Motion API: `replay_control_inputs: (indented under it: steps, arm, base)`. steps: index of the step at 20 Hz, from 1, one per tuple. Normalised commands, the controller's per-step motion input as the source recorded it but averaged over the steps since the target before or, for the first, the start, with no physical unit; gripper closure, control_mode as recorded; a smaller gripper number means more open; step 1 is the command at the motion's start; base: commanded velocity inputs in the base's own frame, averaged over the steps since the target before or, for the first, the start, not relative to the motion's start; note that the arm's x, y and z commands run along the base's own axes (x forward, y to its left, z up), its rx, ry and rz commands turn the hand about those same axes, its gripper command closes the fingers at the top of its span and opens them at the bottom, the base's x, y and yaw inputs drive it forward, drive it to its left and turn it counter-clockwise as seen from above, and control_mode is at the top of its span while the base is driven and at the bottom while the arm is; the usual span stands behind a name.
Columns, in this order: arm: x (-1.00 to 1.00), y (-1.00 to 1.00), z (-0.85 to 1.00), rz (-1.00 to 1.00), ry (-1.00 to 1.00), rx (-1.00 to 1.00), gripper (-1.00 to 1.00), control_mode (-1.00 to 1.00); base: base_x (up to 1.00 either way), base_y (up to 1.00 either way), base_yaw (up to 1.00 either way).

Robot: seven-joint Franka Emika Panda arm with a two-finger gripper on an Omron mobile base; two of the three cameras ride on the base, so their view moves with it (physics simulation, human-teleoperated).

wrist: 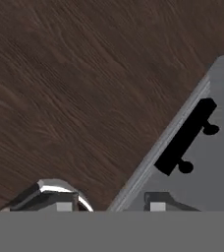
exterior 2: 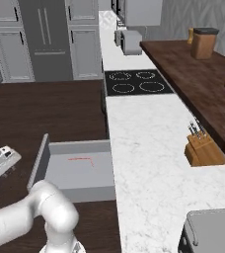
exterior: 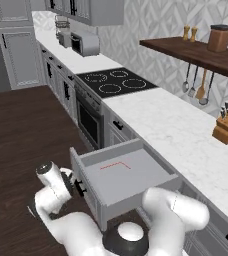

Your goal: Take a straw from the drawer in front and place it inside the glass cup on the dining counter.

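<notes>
Looking along the hand [wrist: 106,202], find its two dark tips standing apart with nothing between them: released, empty, hanging low outside the drawer [exterior: 136,181] and aimed down across the panelled front, with the black bar handle [wrist: 185,135] just ahead and the dark wood floor [wrist: 60,74] beyond. Further in, note the drawer pulled well out and the straw [exterior: 115,165] lying flat on its grey bottom toward the back, well apart from the hand; seen as thin red lines meeting at a corner, so cannot tell whether one piece or two. Judged as the stage between opening and reaching: nothing picked up yet. Expect trouble from three causes: coming in too low and striking the front panel's top edge or the handle, nudging the drawer back; closing on so thin a stick lying flat, with tips scraping the bottom and flicking it away toward a wall; gripping where the red lines cross and lifting at a tilt, awkward for a later drop into a cup. For room, count on open floor to the left and behind, and free air above the drawer; watch the low side walls, the back wall near the straw, and the overhanging lip of the white marble countertop [exterior: 186,135] just past it. Rise first, then cross the front edge and descend steeply.
</notes>
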Motion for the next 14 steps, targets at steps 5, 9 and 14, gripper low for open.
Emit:
replay_control_inputs:
  steps: [5,9,14]
  arm:
    - [0.58,-1.00,1.00,-0.01,0.01,0.50,-1.00,-1.00]
    - [0.69,-0.97,0.91,-0.13,0.00,0.62,-1.00,-1.00]
    - [0.20,-0.41,0.87,-0.34,-0.04,0.32,-1.00,-1.00]
  base:
    - [0.00,0.00,0.00]
    - [0.00,0.00,0.00]
    - [0.00,0.00,0.00]
